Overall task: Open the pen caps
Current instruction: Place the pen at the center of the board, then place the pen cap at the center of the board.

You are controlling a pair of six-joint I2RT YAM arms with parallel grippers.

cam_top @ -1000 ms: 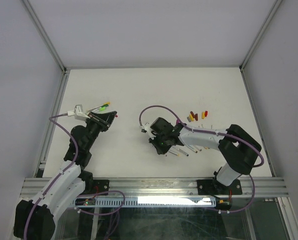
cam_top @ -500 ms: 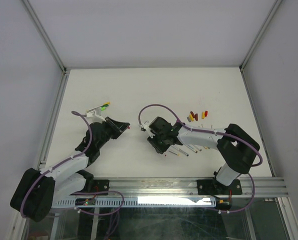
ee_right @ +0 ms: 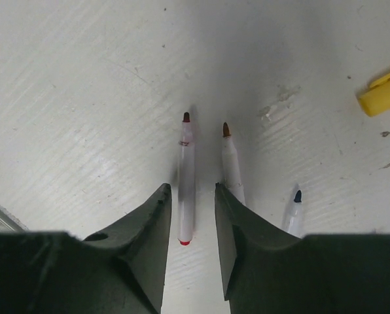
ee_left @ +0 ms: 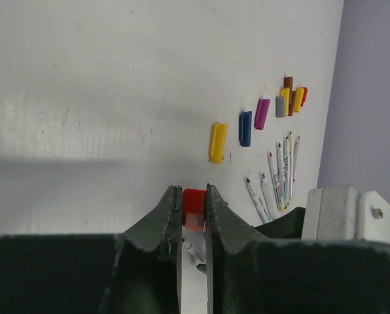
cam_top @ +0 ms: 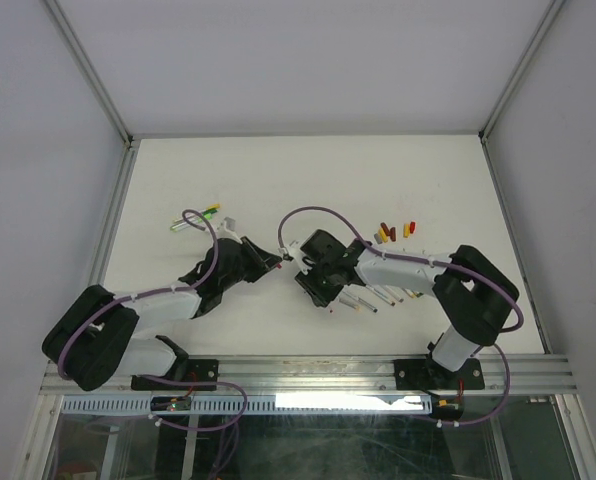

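Your left gripper [ee_left: 193,194] is closed on the red cap [ee_left: 194,208]: in the left wrist view the small cap sits pinched between the two finger tips, and it is above the white table [ee_left: 84,98], not lying on it. In the top view this gripper is in the middle of the table, with its tip just beside the right gripper [cam_top: 313,285]. Your right gripper stands with its fingers apart. The red-tipped pen [ee_right: 186,163] lies flat on the table between them with no cap on it, and you can see a gap on each side of the barrel, so the fingers do not touch it. Just to the right of it lies the brown-tipped pen [ee_right: 229,160], almost parallel, and further right the blue-tipped pen [ee_right: 293,212], both without cap. In the left wrist view the loose caps lie on the table beyond the held cap: the yellow cap [ee_left: 217,142], the blue cap [ee_left: 245,128] and the purple cap [ee_left: 262,114] a little apart in a line, then the cluster of caps [ee_left: 290,100] close together. The row of uncapped pens [cam_top: 378,297] lies beside the right arm. A few pens with green and yellow ends [cam_top: 198,216] lie well apart on the left side.
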